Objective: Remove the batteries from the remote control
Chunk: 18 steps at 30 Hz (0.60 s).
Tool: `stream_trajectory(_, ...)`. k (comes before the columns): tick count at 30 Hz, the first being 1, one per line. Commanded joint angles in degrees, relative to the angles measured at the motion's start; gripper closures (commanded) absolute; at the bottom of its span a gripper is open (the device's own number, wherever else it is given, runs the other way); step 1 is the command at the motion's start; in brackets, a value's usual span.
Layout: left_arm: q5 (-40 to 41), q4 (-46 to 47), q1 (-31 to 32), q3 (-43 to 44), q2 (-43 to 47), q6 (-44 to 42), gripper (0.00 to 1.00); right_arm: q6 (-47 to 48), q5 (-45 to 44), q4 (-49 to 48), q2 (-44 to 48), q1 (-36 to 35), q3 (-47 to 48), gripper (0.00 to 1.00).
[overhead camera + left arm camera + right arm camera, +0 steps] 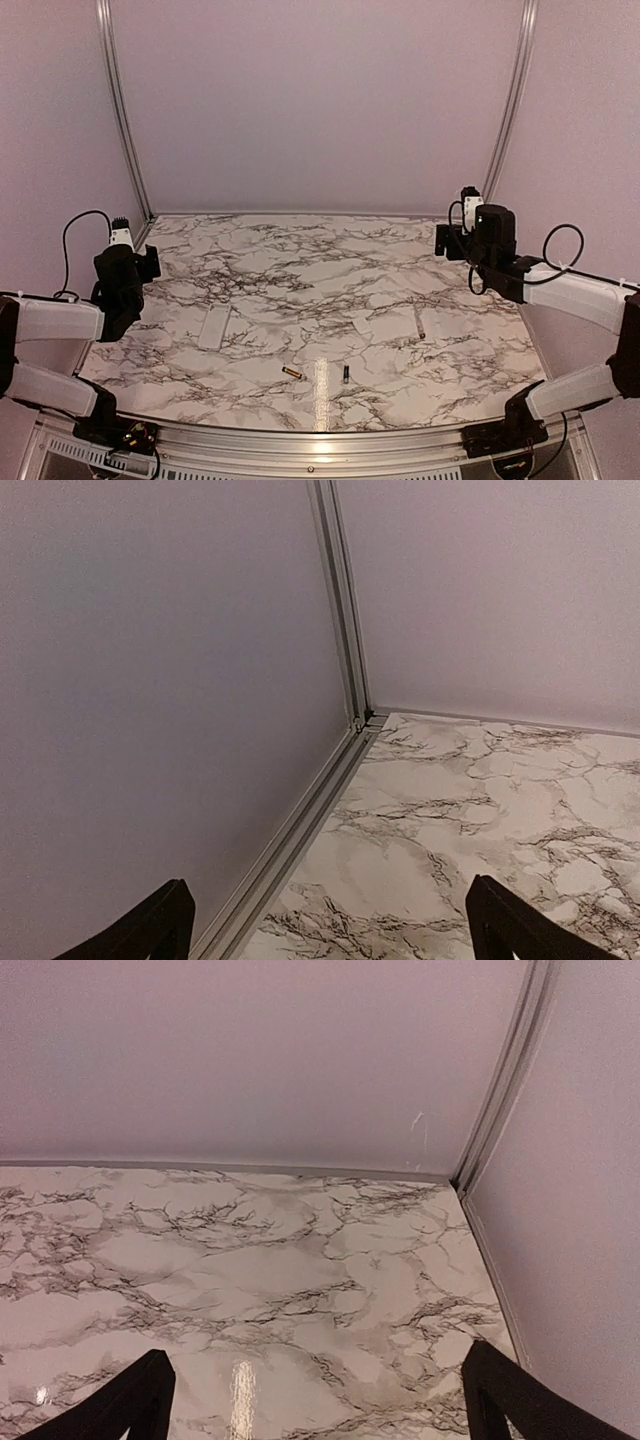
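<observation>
Left tool and right tool are wide open, empty. The remote control lies on the bench near the left tool; the gold-brown battery and dark battery lie between both tools.

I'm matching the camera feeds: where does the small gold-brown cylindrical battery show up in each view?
Top external: the gold-brown battery lies low in the picture, just left of centre, left of the dark battery.
Left wrist: not in it.
Right wrist: not in it.
Shared landmark: the marble-patterned tabletop, seen in all three.
</observation>
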<state>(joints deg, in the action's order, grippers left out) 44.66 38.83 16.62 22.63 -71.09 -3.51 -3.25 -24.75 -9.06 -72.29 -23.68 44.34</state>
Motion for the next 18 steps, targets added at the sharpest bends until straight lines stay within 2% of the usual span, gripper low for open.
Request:
stream_trajectory(1, -12.33, 12.59, -3.85, -4.74, -1.20, -1.37, 0.01, -0.61, 7.72, -4.01, 1.72, 7.81, -3.37, 0.02)
stream_trajectory(6, -17.33, 15.43, -6.19, -4.28, -5.99, -0.57, 0.01, 4.71, 11.12, -14.44, 2.49, 10.13, -10.02, 0.02)
stream_trajectory(9, -20.08, 18.54, -7.50, -3.08, -10.89, 0.25, 0.01, 8.09, 10.04, -24.15, 3.44, 10.11, -16.28, 0.02)
stream_trajectory(11, -20.39, 16.66, -7.69, -1.14, -12.69, 0.55, 0.01, 9.54, 8.53, -29.77, 4.12, 10.13, -20.16, 0.02)
stream_trajectory(13, -20.66, 21.11, -8.51, -1.81, -15.25, 0.48, 0.01, 10.66, 8.15, -33.15, 4.25, 10.12, -22.44, 0.02)
stream_trajectory(18, -25.26, 18.89, -11.65, -0.77, -15.56, 3.08, 0.01, 13.52, 9.40, -42.77, 3.49, 10.13, -27.35, 0.02)
